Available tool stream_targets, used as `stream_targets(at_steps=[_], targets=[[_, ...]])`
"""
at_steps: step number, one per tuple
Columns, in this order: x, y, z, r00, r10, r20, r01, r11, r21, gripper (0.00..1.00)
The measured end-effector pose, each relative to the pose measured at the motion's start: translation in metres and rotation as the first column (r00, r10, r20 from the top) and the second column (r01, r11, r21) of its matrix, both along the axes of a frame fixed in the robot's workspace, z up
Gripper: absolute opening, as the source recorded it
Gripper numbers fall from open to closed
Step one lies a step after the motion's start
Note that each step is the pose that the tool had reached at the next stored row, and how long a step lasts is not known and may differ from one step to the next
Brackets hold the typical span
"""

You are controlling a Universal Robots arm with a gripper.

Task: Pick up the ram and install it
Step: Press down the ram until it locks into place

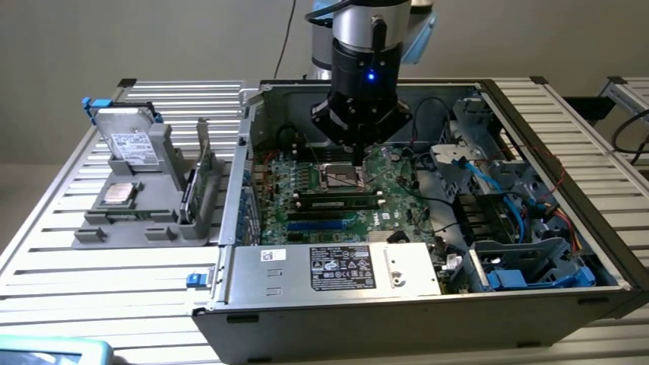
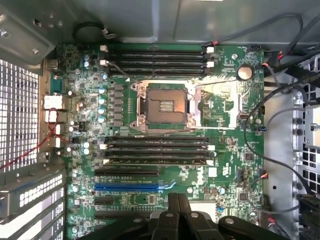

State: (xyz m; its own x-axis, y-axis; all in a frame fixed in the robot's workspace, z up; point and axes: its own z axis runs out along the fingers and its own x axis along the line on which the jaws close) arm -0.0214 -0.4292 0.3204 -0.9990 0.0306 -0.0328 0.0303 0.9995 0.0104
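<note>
Our hand (image 2: pixel 178 212) is pressed together, holding nothing, above the motherboard (image 2: pixel 230 107). We see the ram (image 1: pixel 335 202) sitting in its slot. Pushing down crooked could bend it.

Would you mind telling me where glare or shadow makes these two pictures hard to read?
Exterior view: the ribbed metal table glares pale; the black arm shades the green motherboard beneath. Wrist view: the perforated grey case wall is blown white; the shut black gripper is dark.
</note>
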Motion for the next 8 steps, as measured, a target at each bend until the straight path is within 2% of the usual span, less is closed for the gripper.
stream_targets(at_steps=[8], targets=[[-0.0001,0.0,-0.0001,0.9999,-0.016,0.0,0.016,0.9999,0.0001,0.11]])
